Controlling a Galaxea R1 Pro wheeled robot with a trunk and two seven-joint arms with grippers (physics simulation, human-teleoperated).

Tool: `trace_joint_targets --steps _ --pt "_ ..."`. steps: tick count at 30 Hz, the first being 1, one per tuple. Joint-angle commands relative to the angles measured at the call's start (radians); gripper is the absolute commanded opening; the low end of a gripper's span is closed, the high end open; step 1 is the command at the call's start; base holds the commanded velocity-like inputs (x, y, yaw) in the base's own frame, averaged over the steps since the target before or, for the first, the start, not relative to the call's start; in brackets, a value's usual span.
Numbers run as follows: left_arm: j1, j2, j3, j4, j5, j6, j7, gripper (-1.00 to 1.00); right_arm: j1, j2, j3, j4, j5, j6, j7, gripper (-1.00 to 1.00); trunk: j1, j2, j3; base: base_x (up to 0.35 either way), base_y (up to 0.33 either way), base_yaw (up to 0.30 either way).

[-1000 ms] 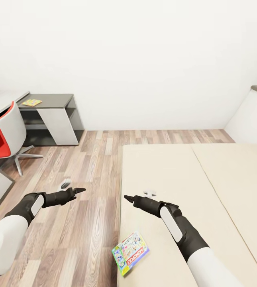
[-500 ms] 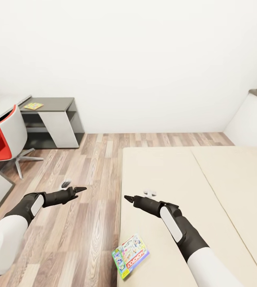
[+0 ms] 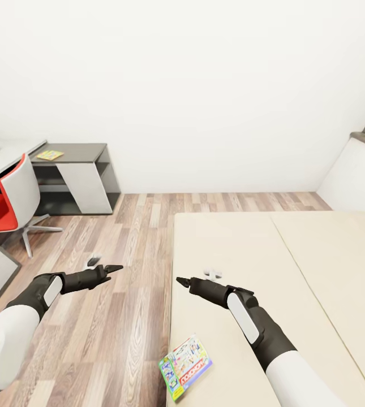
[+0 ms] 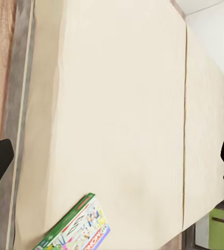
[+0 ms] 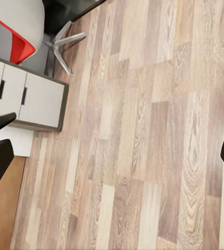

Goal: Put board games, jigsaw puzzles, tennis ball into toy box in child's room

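The bed has just slid slightly down in our view, its board game (image 3: pixel 185 367) nearer, both grippers spread and empty.

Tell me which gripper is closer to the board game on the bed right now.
Right. The right gripper hovers over the bed's near edge just beyond the board game; the left gripper hangs over the wood floor, off the bed.

Bed (image 3: pixel 244 254): plain beige. Board game (image 3: pixel 185 366): green edge, busy multicolour print, red band. Floor (image 3: pixel 131 265): wood planks, mixed brown-grey. Walls white. Chair (image 3: pixel 9 200): red seat, white-grey shell. Side desk (image 3: pixel 83 152): dark grey, white panel. Puzzle (image 3: pixel 50 155) on it: yellow, pink, green.
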Motion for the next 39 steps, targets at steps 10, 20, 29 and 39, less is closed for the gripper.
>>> trace_joint_targets --steps 10,20,29,39 --pt "-0.001 0.0 0.003 0.0 0.004 0.007 -0.001 1.0 -0.001 0.0 -0.001 -0.001 -0.003 0.005 0.001 1.0 0.001 -0.002 0.015 0.0 0.0 0.0" --pt "-0.001 0.0 0.003 0.0 0.004 0.007 -0.001 1.0 -0.001 0.0 -0.001 0.0 -0.002 0.005 0.001 1.0 0.001 -0.002 0.032 0.0 0.0 0.0" --pt "-0.001 0.001 0.003 0.0 0.004 0.007 -0.001 1.0 -0.001 0.0 -0.001 0.0 -0.002 0.005 0.001 1.0 0.001 -0.002 0.046 0.0 0.0 0.0" --pt "-0.001 0.001 0.003 0.0 0.004 0.007 -0.001 1.0 -0.001 0.001 -0.001 -0.001 -0.002 0.005 0.001 1.0 0.001 -0.002 0.063 0.0 0.0 0.0"
